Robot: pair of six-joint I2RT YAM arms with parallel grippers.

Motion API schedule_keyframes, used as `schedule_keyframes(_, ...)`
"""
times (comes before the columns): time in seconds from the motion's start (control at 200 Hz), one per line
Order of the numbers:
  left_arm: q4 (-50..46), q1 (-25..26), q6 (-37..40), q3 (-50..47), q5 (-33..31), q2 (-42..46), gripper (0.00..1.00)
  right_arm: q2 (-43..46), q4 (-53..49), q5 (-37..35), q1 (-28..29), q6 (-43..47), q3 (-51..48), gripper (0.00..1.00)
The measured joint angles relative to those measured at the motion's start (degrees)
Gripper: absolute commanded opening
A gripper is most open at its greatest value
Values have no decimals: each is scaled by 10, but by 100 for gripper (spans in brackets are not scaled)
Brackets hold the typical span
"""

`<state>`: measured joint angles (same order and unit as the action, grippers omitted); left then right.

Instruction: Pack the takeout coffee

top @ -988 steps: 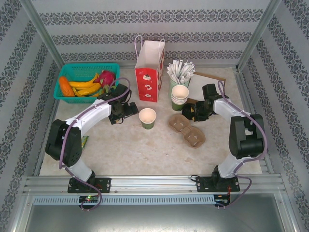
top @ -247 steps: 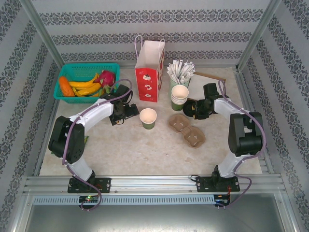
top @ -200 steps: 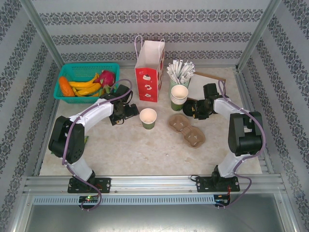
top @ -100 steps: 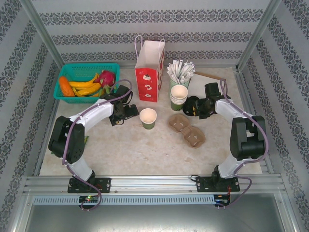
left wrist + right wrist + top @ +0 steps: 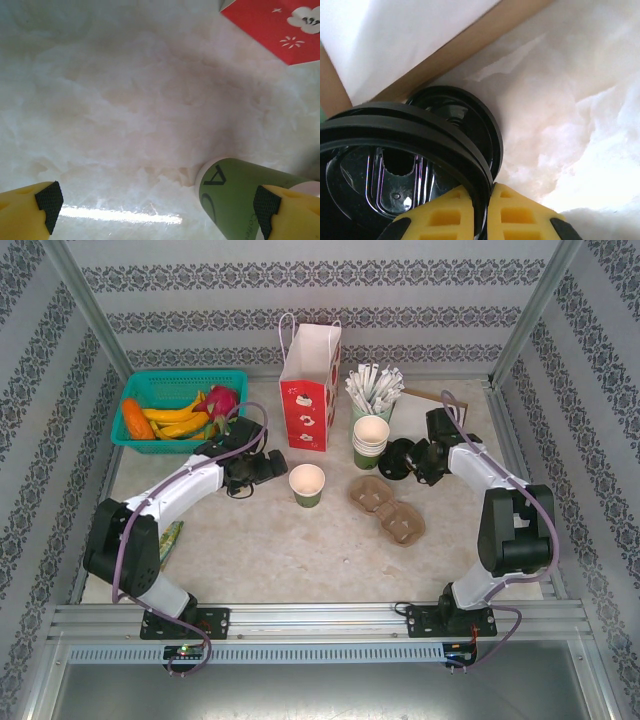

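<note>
- Takeout coffee cup [image 5: 306, 483] — upright, lidless, green-sided. It stands just ahead of the fingers of the left gripper [image 5: 155, 202], nearer the finger at the right edge of the wrist view.
- Left gripper: fingers wide apart, touching nothing.
- Right gripper [image 5: 480, 210]: fingers [image 5: 445, 215] pressed together on the rim of a black lid [image 5: 405, 145], which stands tilted above them.
- Red gift bag [image 5: 270, 25] — beyond the left fingers.

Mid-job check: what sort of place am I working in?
Probably a mock takeaway coffee counter staged in a lab test cell: stacked paper cups, a pulp cup carrier and a gift bag sit on a tabletop boxed in by wallpapered panels and aluminium posts.
</note>
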<state>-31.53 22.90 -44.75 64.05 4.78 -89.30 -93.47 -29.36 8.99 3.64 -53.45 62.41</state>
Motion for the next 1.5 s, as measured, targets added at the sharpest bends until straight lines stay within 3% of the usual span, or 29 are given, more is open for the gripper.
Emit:
schedule_keyframes(0.23,15,0,0,-13,10,0,100,-47,-45,12,12,217,70,13)
schedule_keyframes(0.43,22,0,0,-13,11,0,100,-85,-82,-17,23,324,108,18)
schedule_keyframes(0.51,25,1,0,-13,12,0,100,-90,-90,-28,22,344,111,19)
schedule_keyframes(0.59,25,3,2,-13,12,0,100,-90,-95,-41,22,352,111,31)
schedule_keyframes(0.769,25,7,5,-13,12,0,100,-58,-86,-67,23,344,105,42)
schedule_keyframes(0.989,25,7,7,-13,13,0,100,13,-37,-5,34,378,66,43)
schedule_keyframes(1.189,25,7,7,-12,17,-1,100,-21,-32,68,49,451,64,52)
schedule_keyframes(1.499,26,7,6,-12,21,-1,100,-58,-34,69,56,523,70,52)
